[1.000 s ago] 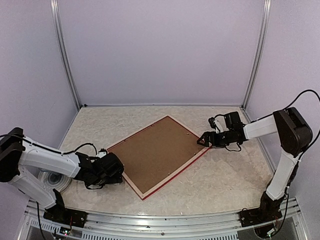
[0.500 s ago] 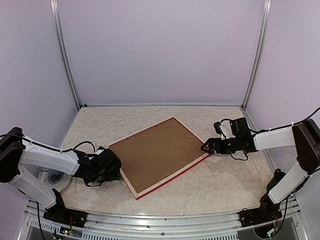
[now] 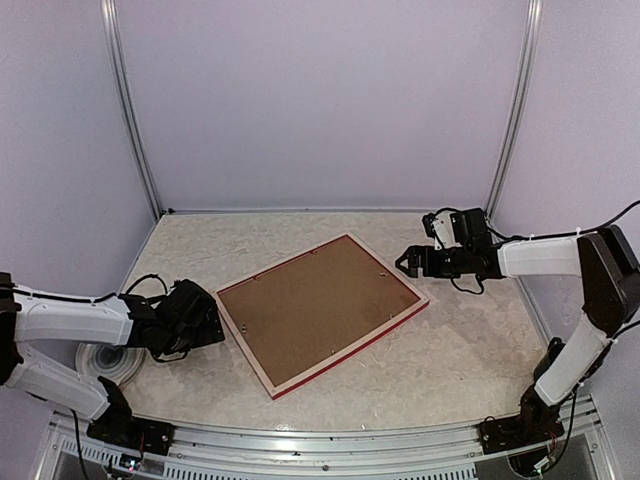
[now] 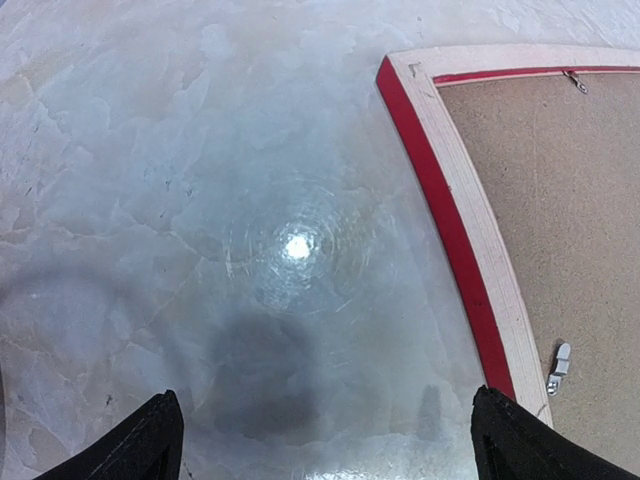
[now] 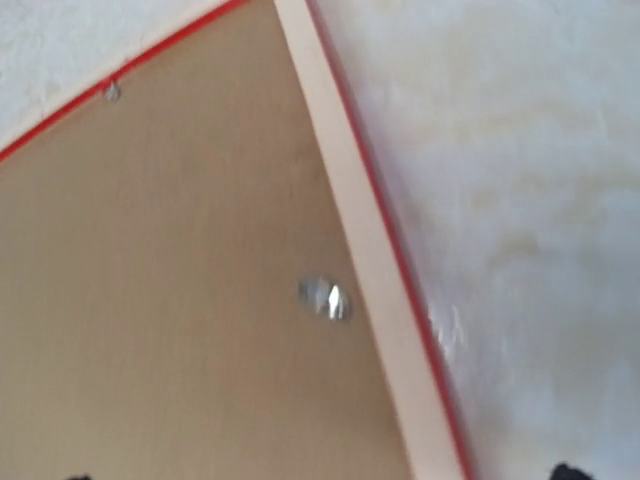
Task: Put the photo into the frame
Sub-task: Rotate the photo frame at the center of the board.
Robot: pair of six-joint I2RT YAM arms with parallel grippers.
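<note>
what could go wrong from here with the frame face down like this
The backing board is still in the frame, held by small metal clips; a finger may slip off one and gouge the board.
The frame lies loose on the smooth table, so a push from the left gripper or right gripper could spin it.

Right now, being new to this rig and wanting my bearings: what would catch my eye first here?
The big picture frame lies face down, askew in the middle of the marbled table, its brown hardboard backing panel up and a red edge showing. An open gripper flanks it on each side: the left gripper over bare table by its left corner, the right gripper above its far right edge.
</note>
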